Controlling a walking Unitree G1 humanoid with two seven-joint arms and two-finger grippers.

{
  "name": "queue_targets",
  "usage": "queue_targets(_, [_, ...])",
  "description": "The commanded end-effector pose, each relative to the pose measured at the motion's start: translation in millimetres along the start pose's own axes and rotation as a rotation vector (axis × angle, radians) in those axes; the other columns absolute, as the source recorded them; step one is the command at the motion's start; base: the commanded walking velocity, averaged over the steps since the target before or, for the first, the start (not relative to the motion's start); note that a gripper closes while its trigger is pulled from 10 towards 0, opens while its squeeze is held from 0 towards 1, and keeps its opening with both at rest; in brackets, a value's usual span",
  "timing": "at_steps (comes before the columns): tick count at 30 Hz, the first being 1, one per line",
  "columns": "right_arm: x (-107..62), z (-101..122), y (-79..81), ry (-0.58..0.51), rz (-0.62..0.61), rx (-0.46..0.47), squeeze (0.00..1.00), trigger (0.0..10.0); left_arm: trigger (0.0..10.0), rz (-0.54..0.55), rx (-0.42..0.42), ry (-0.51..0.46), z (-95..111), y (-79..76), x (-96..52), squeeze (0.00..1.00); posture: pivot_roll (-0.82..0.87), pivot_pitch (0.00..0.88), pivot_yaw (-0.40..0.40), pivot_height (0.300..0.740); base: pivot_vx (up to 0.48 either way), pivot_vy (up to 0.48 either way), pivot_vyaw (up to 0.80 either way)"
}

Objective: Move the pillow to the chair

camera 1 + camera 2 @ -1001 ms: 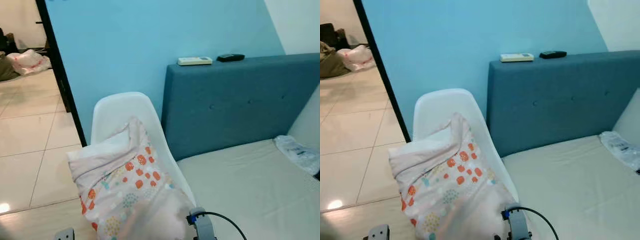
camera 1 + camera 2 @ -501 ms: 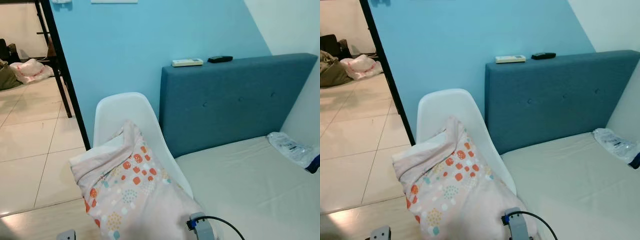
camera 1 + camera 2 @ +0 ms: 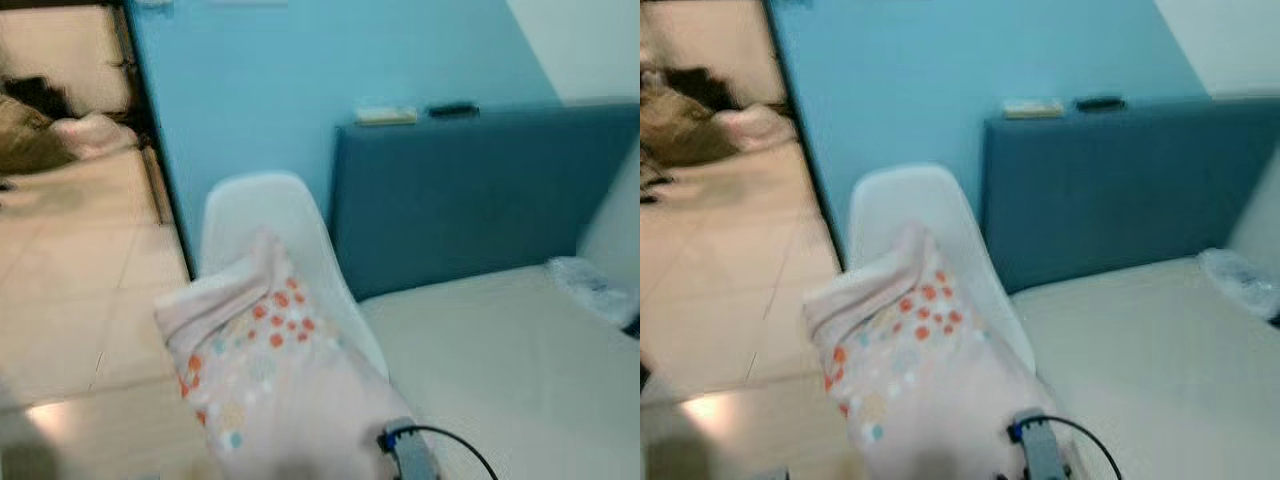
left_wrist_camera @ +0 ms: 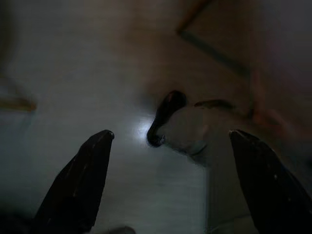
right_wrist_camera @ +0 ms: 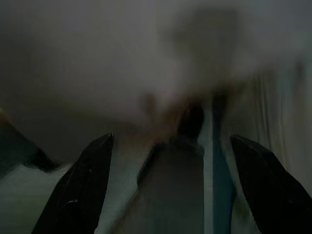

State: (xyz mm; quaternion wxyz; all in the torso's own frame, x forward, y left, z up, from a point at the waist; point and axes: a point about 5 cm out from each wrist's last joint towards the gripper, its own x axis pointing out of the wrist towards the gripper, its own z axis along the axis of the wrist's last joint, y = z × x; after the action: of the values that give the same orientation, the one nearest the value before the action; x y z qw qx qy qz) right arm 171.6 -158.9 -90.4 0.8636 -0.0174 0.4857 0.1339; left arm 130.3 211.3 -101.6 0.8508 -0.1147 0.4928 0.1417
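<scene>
Now blurred, cam swung vs 0.5 s back; pillow (image 3: 268,365) unmoved, propped on chair (image 3: 262,222) by bed (image 3: 500,350). Both jaws released, gaping. Looks done.

White chair (image 3: 262,222): carries a pink pillow (image 3: 270,370) with orange and teal dots, leaning against its back. Bed (image 3: 500,370), just beside the chair: bare cream mattress, a clear plastic bag (image 3: 595,288) at its far edge. Blue headboard (image 3: 480,190): two remotes, one white (image 3: 386,115), one black (image 3: 452,109), on top.
</scene>
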Motion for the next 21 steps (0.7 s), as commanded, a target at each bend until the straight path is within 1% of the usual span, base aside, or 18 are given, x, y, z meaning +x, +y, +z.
queue_targets(1, [0.8,0.8,2.0,0.005,0.003,0.006,0.0,10.0,10.0,-0.013,0.016,-0.026,8.5,-2.6,1.3,0.0,0.1,0.0,-0.052,0.74,-0.356,0.0,0.0])
queue_targets(21, [0.3,-1.6,1.0,0.012,-0.002,0.014,0.0,10.0,10.0,-0.026,0.036,-0.021,8.4,-4.7,1.5,0.0,0.09,0.0,-0.051,0.74,-0.352,0.0,0.0])
